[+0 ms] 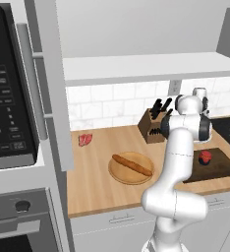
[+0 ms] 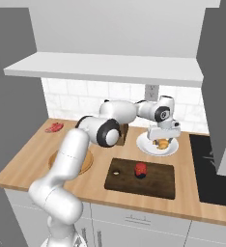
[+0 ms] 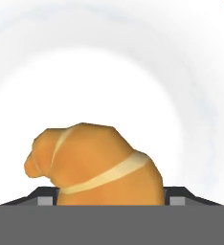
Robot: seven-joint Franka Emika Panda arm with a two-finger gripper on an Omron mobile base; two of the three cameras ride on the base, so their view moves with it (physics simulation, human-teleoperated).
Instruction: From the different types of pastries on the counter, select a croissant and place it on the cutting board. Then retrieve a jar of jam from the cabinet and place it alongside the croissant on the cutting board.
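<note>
Your croissant sits between the pincer tips on the white plate; whether they clamp it, you cannot tell. Judge it light, soft and flaky: grip across its thick middle, gently. Below and nearer lies the cutting board, bearing a small red thing, on the tabletop.

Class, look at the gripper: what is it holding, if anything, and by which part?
The gripper straddles the croissant at its sides on the white plate; whether it actually grips cannot be told.

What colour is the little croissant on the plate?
The lumpy croissant is golden orange with a pale cream stripe across it, seen best in the hand view, on the round white plate.
</note>
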